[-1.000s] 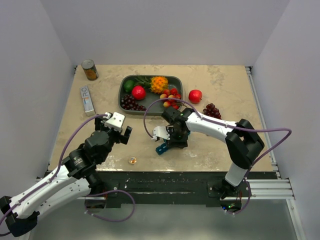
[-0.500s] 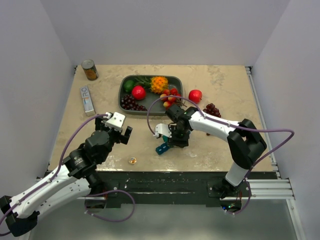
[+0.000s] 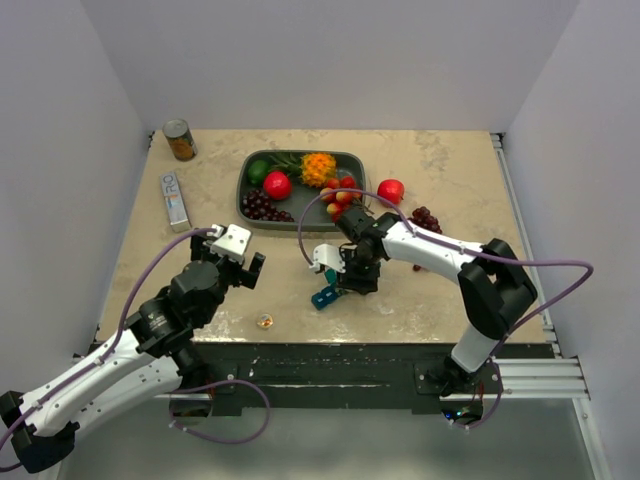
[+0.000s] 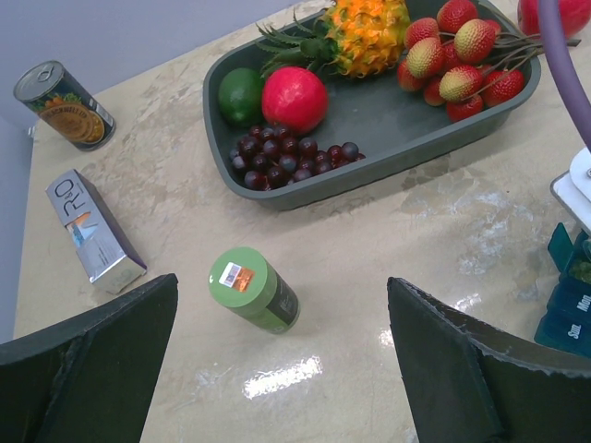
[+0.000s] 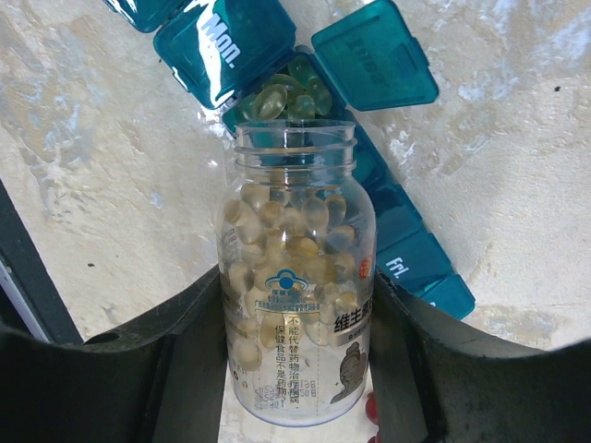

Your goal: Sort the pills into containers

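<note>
The teal pill-organiser strip (image 5: 222, 41) lies on the table under my right gripper (image 5: 295, 369). One compartment stands open with its lid (image 5: 374, 53) flipped back and holds several pale yellow softgels (image 5: 282, 92). My right gripper is shut on a clear pill bottle (image 5: 295, 305), uncapped and full of the same softgels, with its mouth over the open compartment. In the top view the right gripper (image 3: 350, 278) stands just above the organiser (image 3: 325, 297). My left gripper (image 4: 282, 369) is open and empty above the table, near a small green bottle (image 4: 254, 289). The organiser's end shows at the right edge (image 4: 568, 295).
A dark grey fruit tray (image 3: 243, 190) stands at the back. A red apple (image 3: 390, 191) and grapes (image 3: 425, 220) lie to its right. A tin can (image 3: 180, 140) and a silver box (image 3: 175, 198) are at the back left. A small amber object (image 3: 265, 321) lies near the front edge.
My right gripper with the pill bottle has shifted slightly to the right over the organiser. The left arm has not moved.
</note>
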